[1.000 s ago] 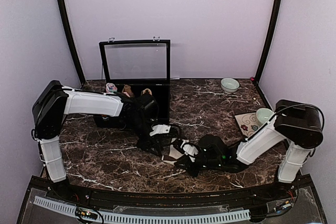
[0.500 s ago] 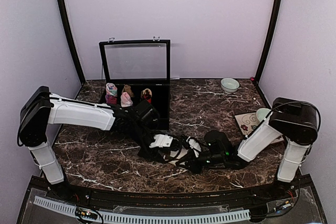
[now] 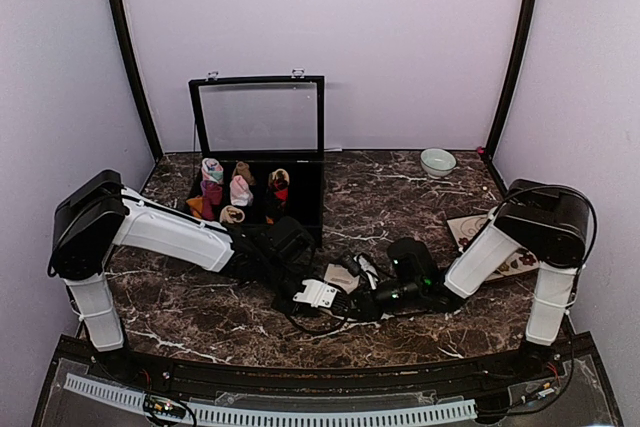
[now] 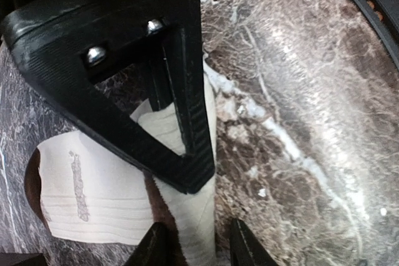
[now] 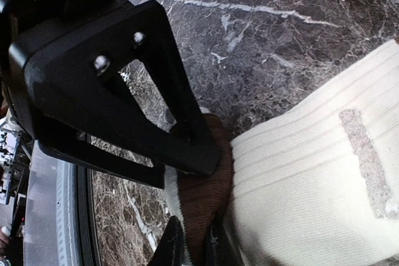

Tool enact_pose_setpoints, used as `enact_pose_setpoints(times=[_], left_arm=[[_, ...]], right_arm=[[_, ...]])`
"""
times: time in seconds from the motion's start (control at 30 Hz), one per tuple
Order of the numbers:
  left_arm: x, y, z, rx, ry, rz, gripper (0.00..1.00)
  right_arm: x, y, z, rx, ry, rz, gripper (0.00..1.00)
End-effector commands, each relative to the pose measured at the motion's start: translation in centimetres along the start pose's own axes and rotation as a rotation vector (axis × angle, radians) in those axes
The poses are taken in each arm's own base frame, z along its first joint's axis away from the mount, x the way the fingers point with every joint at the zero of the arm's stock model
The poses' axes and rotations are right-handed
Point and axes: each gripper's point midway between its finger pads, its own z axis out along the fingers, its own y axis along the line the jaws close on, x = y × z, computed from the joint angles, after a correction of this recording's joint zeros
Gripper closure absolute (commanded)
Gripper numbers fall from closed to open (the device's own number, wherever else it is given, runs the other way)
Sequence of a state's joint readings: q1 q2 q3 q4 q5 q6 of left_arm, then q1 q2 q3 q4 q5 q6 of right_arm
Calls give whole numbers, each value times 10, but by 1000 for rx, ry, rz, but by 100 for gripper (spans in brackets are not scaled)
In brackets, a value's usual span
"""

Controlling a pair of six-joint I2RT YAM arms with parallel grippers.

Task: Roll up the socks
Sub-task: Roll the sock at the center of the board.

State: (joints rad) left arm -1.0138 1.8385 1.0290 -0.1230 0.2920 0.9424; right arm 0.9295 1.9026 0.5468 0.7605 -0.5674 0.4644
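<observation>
The cream sock (image 3: 322, 294) with a brown cuff lies on the marble between both grippers. In the left wrist view its flat body (image 4: 93, 197) lies at the left, and a folded cream strip with a brown edge runs between the fingers of my left gripper (image 4: 196, 250), which is part open. In the right wrist view my right gripper (image 5: 192, 247) pinches the brown cuff (image 5: 202, 197), with the ribbed cream body (image 5: 312, 172) spread to the right. Both grippers (image 3: 306, 290) (image 3: 362, 297) are low over the table. The black argyle socks cannot be made out.
An open black box (image 3: 305, 197) with a raised lid holds several rolled sock bundles (image 3: 240, 190) behind the left arm. A pale bowl (image 3: 437, 161) stands at the back right. A patterned mat (image 3: 468, 232) lies by the right arm. The table's front rim (image 3: 320, 372) is close.
The left gripper has moved toward the near edge and closer to the right one at the cream sock. The left arm has swung off the box, so the bundles show. The right arm has folded inward.
</observation>
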Motion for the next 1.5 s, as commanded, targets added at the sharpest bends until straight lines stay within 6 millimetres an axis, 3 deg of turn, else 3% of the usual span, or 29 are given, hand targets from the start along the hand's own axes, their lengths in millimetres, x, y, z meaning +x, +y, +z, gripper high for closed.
enact_pose_setpoints(times=[0.0, 0.17, 0.23, 0.27, 0.3, 0.33, 0.47, 0.6, 0.77, 0.9, 1.0, 1.07, 1.23, 1.3, 1.37, 1.47], left_arm=[[18, 3, 9, -43, 63, 46, 66], [17, 15, 14, -88, 70, 50, 68], [21, 14, 20, -70, 86, 44, 80], [22, 13, 22, -57, 91, 41, 89], [21, 10, 22, -35, 86, 34, 98], [21, 5, 23, -5, 83, 25, 100], [15, -14, 17, 133, 33, -50, 100], [8, -12, 10, 242, -26, -183, 100], [22, -24, 18, 355, 17, -253, 100], [24, -28, 18, 407, 4, -298, 100], [24, -31, 18, 462, -3, -340, 100], [25, -31, 19, 501, 7, -370, 100], [30, -30, 23, 525, 23, -405, 100], [32, -28, 24, 527, 29, -424, 100], [33, -27, 25, 551, 27, -455, 100], [38, -28, 28, 579, 45, -487, 100]], right_arm=[[124, -50, -22, 204, 371, 329, 100], [119, -48, -22, 204, 371, 309, 100], [114, -50, -22, 218, 358, 300, 95], [111, -50, -23, 226, 348, 293, 24], [107, -50, -24, 231, 333, 282, 4], [104, -50, -26, 242, 312, 270, 1], [77, -48, -40, 287, 174, 205, 1], [61, -47, -54, 331, 54, 182, 1], [39, -46, -71, 438, -44, 94, 1], [-5, -29, -104, 535, -264, -22, 1], [-27, -26, -132, 545, -482, 43, 1], [-32, -18, -132, 482, -528, 62, 1], [-37, -9, -97, 495, -301, -207, 2], [-34, 1, -95, 492, -289, -347, 8], [-25, 25, -98, 423, -321, -531, 16], [-12, 41, -104, 354, -329, -677, 36]])
